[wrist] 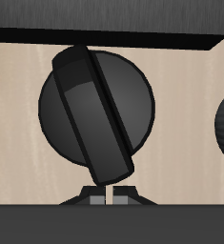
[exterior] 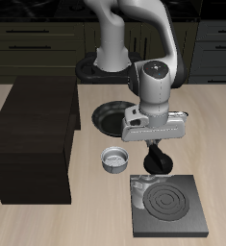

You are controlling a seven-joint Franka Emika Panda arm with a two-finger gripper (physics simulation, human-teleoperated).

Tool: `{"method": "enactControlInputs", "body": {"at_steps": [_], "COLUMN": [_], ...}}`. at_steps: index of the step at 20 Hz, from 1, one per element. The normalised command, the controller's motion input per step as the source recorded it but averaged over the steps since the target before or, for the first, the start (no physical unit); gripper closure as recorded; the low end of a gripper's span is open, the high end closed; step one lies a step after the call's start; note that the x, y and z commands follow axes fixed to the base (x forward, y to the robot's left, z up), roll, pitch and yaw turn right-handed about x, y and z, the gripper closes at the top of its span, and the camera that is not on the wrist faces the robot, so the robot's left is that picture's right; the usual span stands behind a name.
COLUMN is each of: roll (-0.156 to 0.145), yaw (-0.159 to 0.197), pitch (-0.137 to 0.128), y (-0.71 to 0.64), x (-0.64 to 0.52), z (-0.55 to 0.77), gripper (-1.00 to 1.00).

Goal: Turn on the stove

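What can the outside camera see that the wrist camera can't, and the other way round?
Only the exterior view shows the arm, the brown box, the pan and the stove with its rings. Only the wrist view shows, close up, a round black dial with a bar across it, probably the stove's knob. Both show the wooden table and a small bowl, the wrist view only the bowl's edge.

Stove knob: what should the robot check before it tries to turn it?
1. Nothing standing on the stove rings: ok.
2. Knob shows whole in the wrist view, nothing covering it: ok.
3. Pincer touching the knob: cannot tell.
4. Pincer open wide enough for the knob's bar: no.
5. Small bowl and frying pan apart from the stove: ok.
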Motion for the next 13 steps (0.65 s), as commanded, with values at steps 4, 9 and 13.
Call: {"method": "enactControlInputs", "body": {"at_steps": [4,9,13], "roll": [-0.042,-0.039,0.020], "yaw": [0.024,0.020,-0.019], "pitch": [-0.029,-0.002,0.026], "y": [-0.28,-0.09,0.16], "x": [0.15,0.06,-0.19], "z": [0.21,0.06,0.00], "gripper": [1.00,1.00,-1.00]}}
